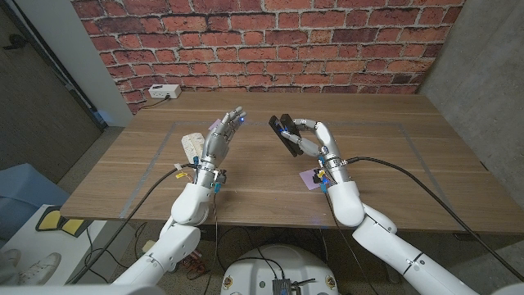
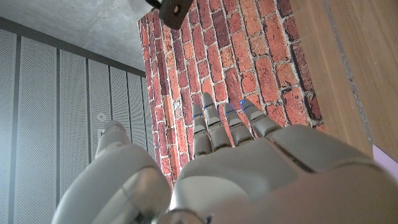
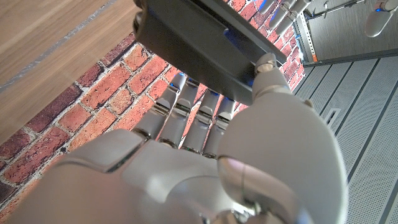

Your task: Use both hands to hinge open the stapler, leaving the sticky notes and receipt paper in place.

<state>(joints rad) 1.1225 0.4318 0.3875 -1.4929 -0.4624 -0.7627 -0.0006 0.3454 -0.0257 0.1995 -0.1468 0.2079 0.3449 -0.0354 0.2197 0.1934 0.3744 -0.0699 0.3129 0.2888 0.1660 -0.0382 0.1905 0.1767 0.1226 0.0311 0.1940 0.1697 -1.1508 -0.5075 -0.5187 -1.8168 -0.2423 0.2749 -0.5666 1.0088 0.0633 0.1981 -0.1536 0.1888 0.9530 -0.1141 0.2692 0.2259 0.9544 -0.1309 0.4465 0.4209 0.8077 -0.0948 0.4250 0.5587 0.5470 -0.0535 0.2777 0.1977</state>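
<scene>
Head view: the right hand (image 1: 315,143) holds the black stapler (image 1: 286,133) above the table (image 1: 393,176); the left hand (image 1: 221,139), fingers spread and holding nothing, is near it. Receipt paper (image 1: 192,146) lies beside the left hand, purple sticky notes (image 1: 311,177) under the right wrist.

Left wrist view: the left hand's fingers (image 2: 214,127) stand apart.

Right wrist view: thumb and fingers (image 3: 186,121) clamp the stapler (image 3: 199,43).

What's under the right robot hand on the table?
The right robot hand holds the black stapler up off the wooden table. Purple sticky notes lie by its wrist, partly covered by the arm. Anything else beneath is hidden.
</scene>
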